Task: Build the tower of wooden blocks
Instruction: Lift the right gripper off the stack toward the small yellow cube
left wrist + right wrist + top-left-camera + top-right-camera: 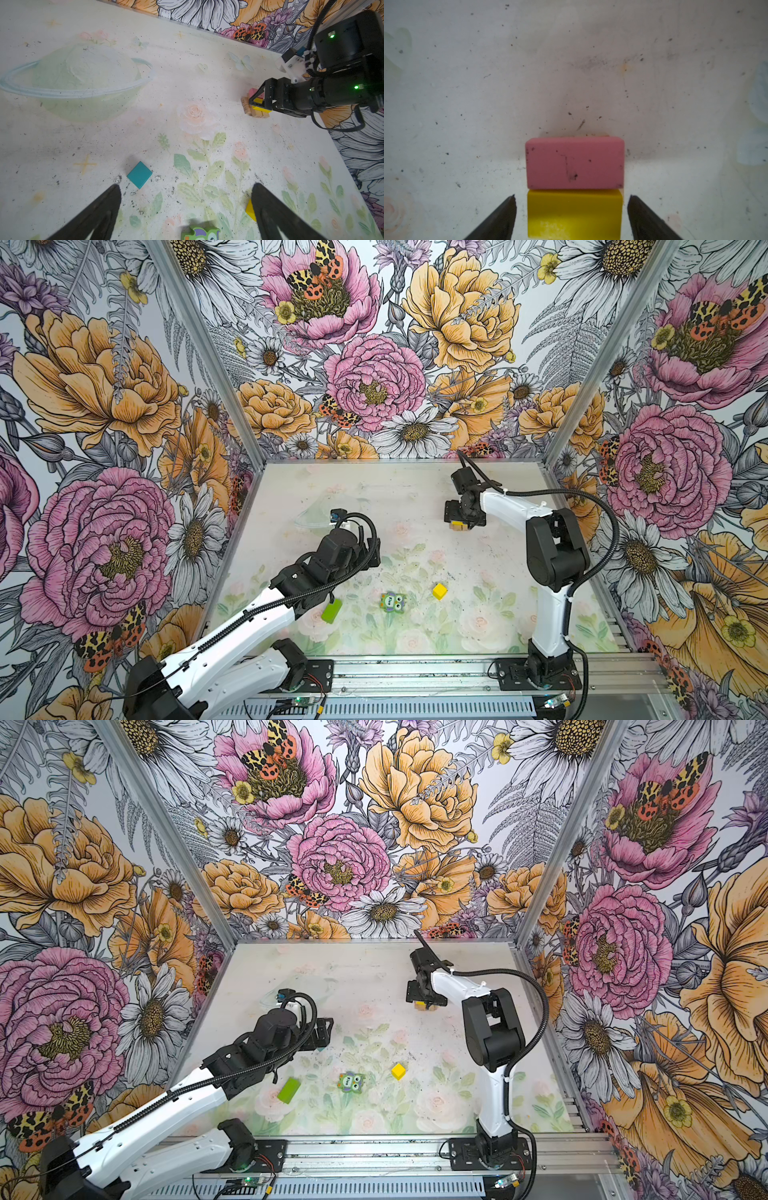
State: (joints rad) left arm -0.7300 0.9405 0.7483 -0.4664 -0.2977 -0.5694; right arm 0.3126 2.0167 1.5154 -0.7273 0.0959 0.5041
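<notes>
A small green wooden block printed with an owl [392,602] is seen lying flat on the pale, flower-printed table [415,493] and is taken here as the reference point. The partly built tower [457,526] is found well apart from the owl block, farther back and to the right in both top views. Plain tan wooden bars [245,104] are laid at its base, and a yellow rectangular block [574,214] and a pink rectangular block [575,162] are set touching side by side on top. The yellow rectangular block is straddled by the right gripper [572,200], whose jaws are parted with a thin gap left on either side, so nothing is gripped. A small yellow cube [439,591] is placed just right of the owl block and a lime-green bar [331,610] to its left. A teal square block [139,174] lies behind it to the left, below the left gripper [187,187], whose jaws are spread wide with nothing held.
</notes>
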